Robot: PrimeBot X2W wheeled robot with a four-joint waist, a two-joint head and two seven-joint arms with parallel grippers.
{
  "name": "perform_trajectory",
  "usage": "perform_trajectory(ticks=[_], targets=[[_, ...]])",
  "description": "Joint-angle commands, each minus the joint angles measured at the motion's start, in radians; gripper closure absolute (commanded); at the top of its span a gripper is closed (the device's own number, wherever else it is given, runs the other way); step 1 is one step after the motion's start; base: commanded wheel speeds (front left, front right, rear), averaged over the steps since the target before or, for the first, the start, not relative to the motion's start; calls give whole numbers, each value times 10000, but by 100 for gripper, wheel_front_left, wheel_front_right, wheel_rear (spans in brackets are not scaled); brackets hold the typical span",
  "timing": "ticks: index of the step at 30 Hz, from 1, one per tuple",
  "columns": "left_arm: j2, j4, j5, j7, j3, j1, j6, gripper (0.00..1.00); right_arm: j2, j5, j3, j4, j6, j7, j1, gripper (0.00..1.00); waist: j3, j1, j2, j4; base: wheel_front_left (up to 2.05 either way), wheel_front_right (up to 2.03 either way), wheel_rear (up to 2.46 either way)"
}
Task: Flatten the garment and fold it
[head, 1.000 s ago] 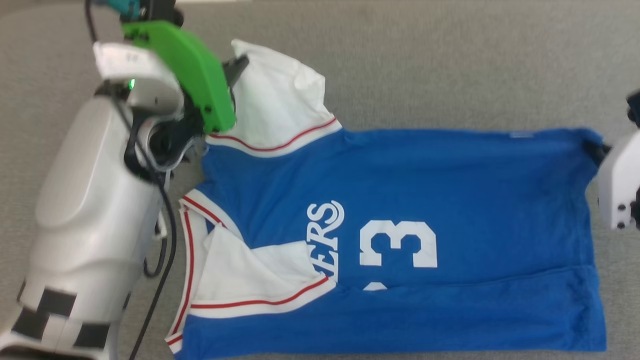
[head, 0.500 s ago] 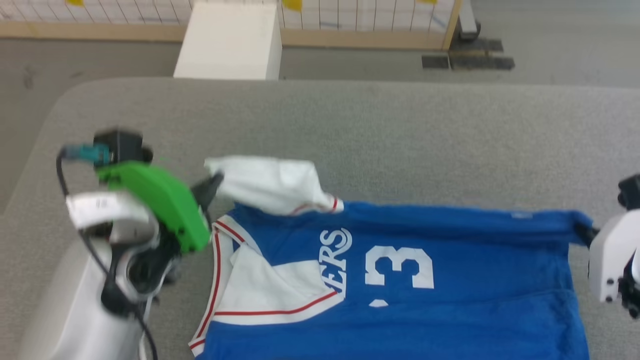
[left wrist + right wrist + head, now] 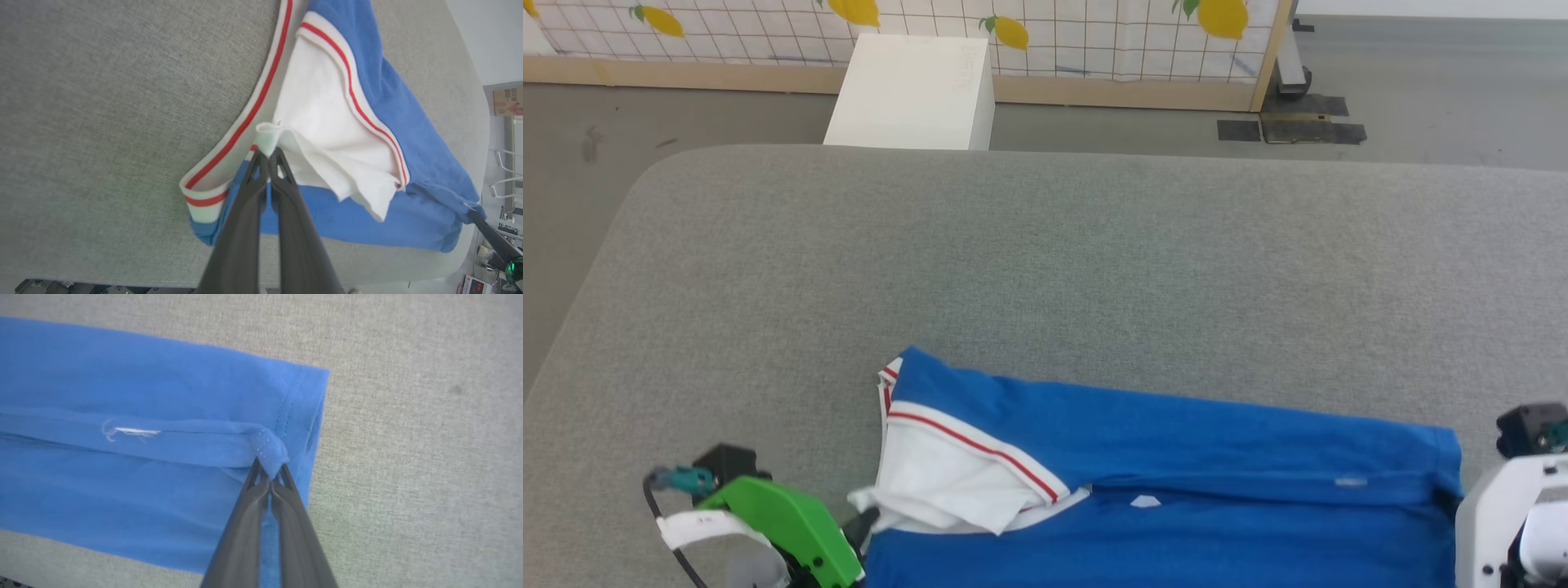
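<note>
Left jaws: pressing together on a bunched edge of the white sleeve point(image 3: 327, 134), with the left gripper point(image 3: 267, 153) pinching it just beside the red-striped collar band point(image 3: 245, 122).
Right jaws: clamping shut on the rolled blue hem corner point(image 3: 271, 451), with the right gripper point(image 3: 269, 467) meeting it from the side of the table's near-right corner.
Garment: the garment point(image 3: 1176, 441) is lying along the near edge of the grey table point(image 3: 1045, 261) and spanning between the two grippers. One blue layer is doubling over another along a lengthwise fold. The sleeve is folding over the blue body toward the table's near-left.
Writing: a small white label point(image 3: 130, 431) is sitting on the fold line, its print too small to read. A white fragment of chest print point(image 3: 1145, 501) is peeking out below the fold and cannot be made out.
Left arm: the green wrist housing point(image 3: 784, 527) is hovering low over the table's near-left, its fingers pointing across the table toward the sleeve.
Right arm: the white wrist casing point(image 3: 1494, 523) is sitting at the table's near-right corner, at the garment's hem end.
Beyond the table's far edge: a white box point(image 3: 915, 90) is standing before a lemon-printed panel point(image 3: 1054, 33).
</note>
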Motion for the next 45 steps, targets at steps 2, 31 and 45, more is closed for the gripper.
perform_trajectory(ticks=[2,31,45], targets=[[-160,384,-136,-78,-19,169,29,100,85,-86,36,206,-15,-141,225,100,33,1,0,1,0,0,0],[1092,-440,1854,-2453,480,-1040,-241,0,-697,686,-1104,-582,-15,49,638,0,-614,1,0,-123,0,0,0],[298,498,5411,-8269,-135,-2106,-1960,0,-1525,2084,595,932,-15,62,5,0,569,1,0,446,0,0,0]])
